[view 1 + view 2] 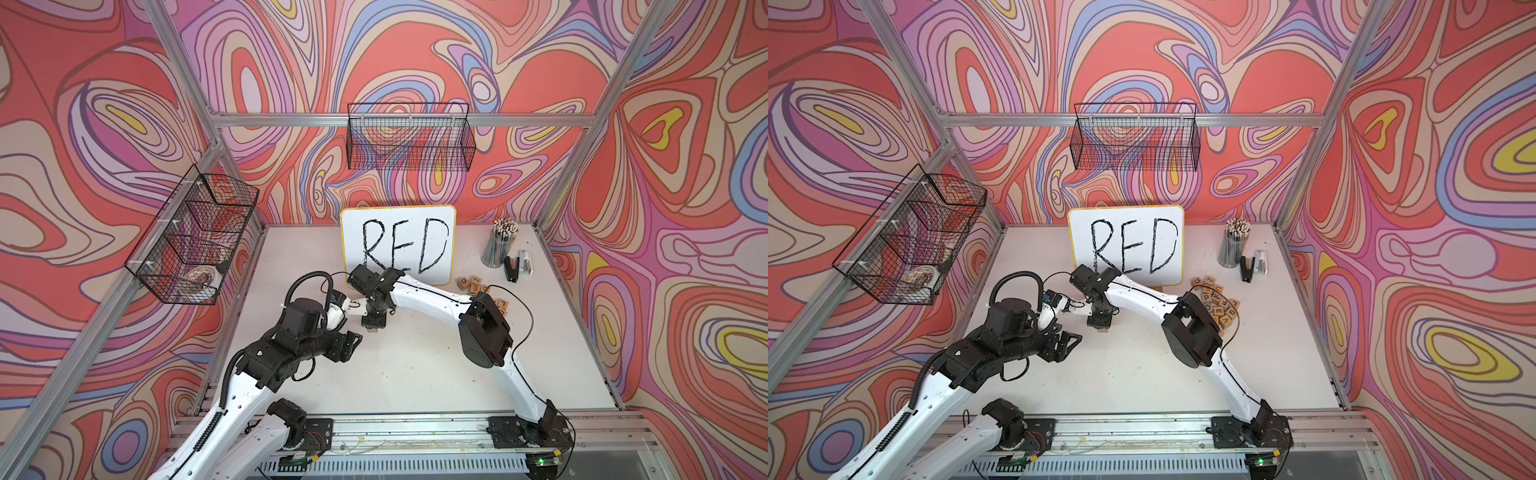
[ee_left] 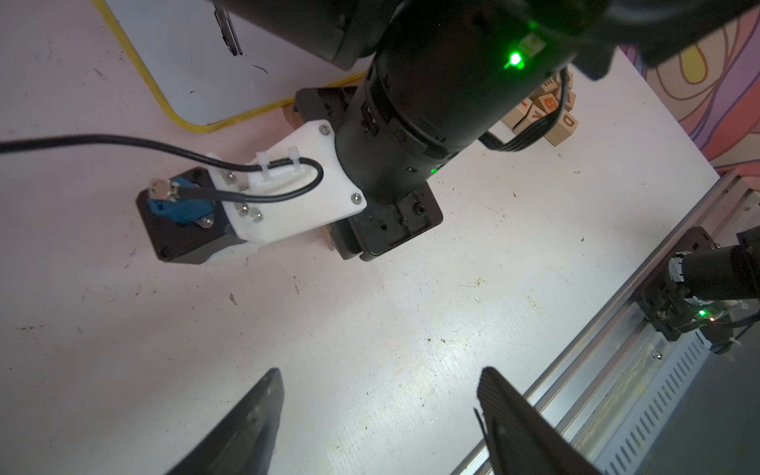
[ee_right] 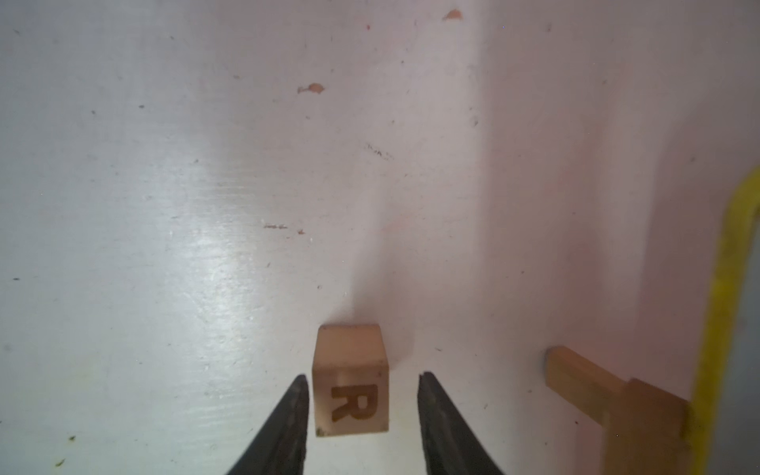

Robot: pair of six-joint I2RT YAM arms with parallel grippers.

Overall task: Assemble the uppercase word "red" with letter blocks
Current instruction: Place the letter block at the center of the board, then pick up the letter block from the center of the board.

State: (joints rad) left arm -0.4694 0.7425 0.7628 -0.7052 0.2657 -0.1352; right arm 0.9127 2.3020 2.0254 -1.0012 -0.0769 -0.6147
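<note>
Letter block R (image 3: 350,386) stands on the table (image 3: 164,246) between the right jaws, with its orange-brown R face turned toward the wrist camera. The 2 black fingers (image 3: 288,423) flank it at a narrow opening with a gap on each side, so the block is bracketed, not gripped. In both top views the block (image 1: 372,331) (image 1: 1101,330) shows just under the downward-pointing right wrist, in front of the white board (image 1: 399,245) lettered RED. The board leans on a wooden foot (image 3: 596,390). The remaining letter blocks (image 1: 1217,303) lie in a loose pile toward the robot's right, partly hidden behind the right arm and well apart from block R. The left jaws stand apart, with nothing between their fingers (image 2: 263,419), over the table near the right wrist.
</note>
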